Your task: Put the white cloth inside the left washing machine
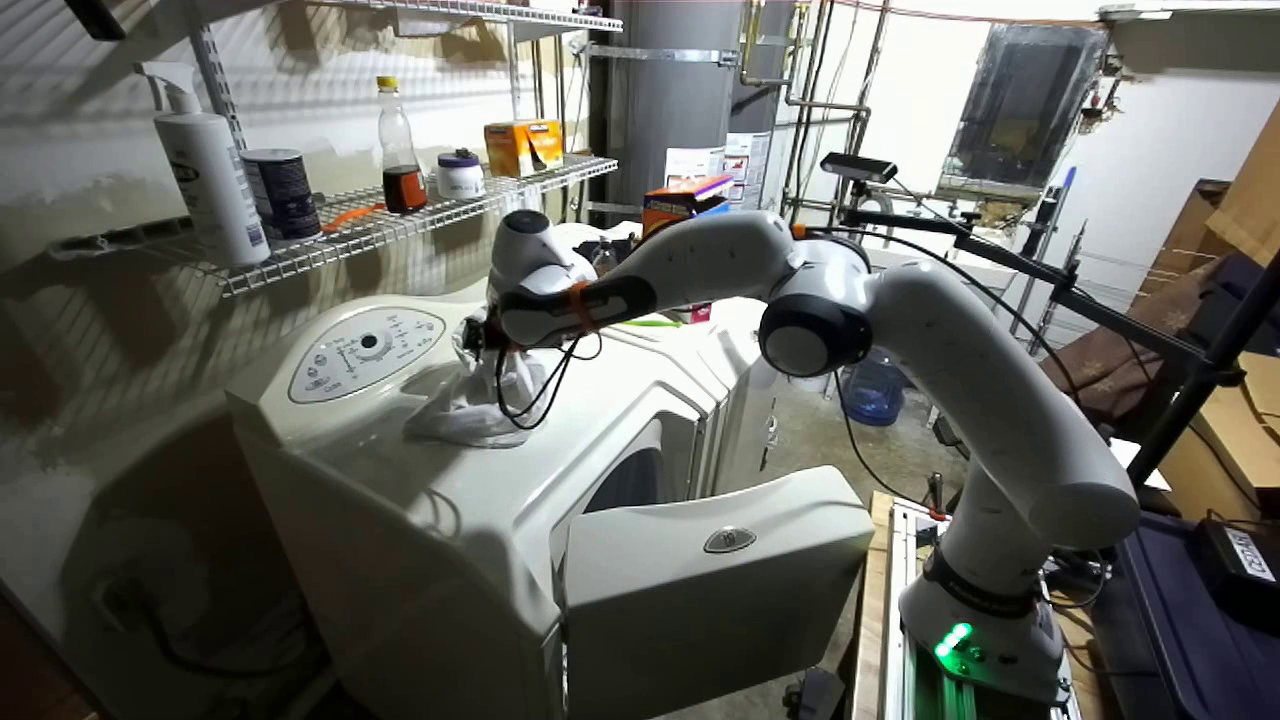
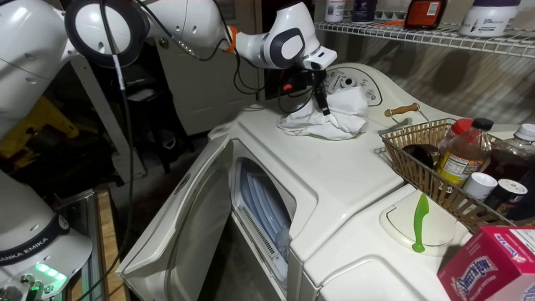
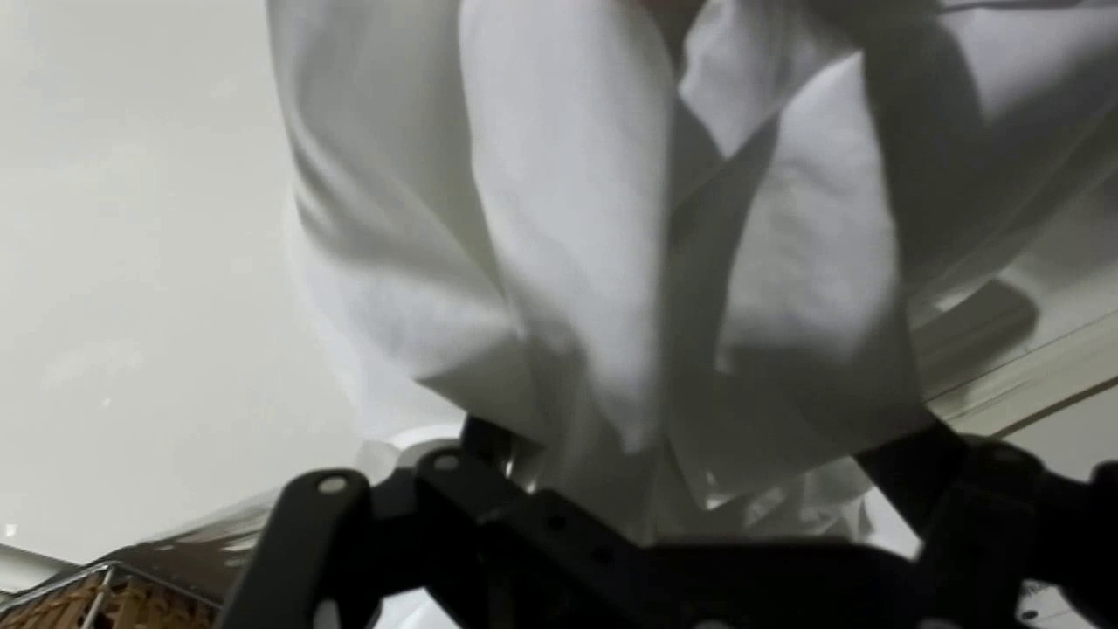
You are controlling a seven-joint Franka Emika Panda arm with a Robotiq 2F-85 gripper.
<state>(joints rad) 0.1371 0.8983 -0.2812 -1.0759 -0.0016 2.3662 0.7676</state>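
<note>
The soft, wrinkled white cloth (image 2: pixel 347 115) sat in a bunched heap on top of the large white boxy washing machine with rounded edges (image 2: pixel 330 167), just in front of its oval grey control panel (image 1: pixel 368 355). The black two-fingered pincer (image 3: pixel 699 450) pointed down into the heap with its jaws spread wide; folds of fabric stood between the fingers (image 2: pixel 321 99) and partly hid them in the wrist view, but the jaws were not closed on the cloth and gripped nothing. The white arm with black joint covers (image 1: pixel 710 255) reached across the machine. Lower down, the square white door (image 1: pixel 715 590) hung open, and a pale blue-grey drum (image 2: pixel 261 196) showed through the opening.

Beside this machine stood another white appliance (image 2: pixel 368 280). On it lay a bright green plastic scoop (image 2: pixel 420 221), near a pink cardboard box (image 2: pixel 480 269). A brown woven basket with a wooden handle (image 2: pixel 443 190) held capped bottles (image 2: pixel 464 156). Along the wall, a white wire shelf (image 1: pixel 380 235) carried a white spray bottle (image 1: pixel 208 180), a dark round can (image 1: pixel 280 195), a clear yellow-capped bottle of dark red liquid (image 1: pixel 397 150), a white jar with a purple lid (image 1: pixel 460 180) and an orange box (image 1: pixel 523 148).
</note>
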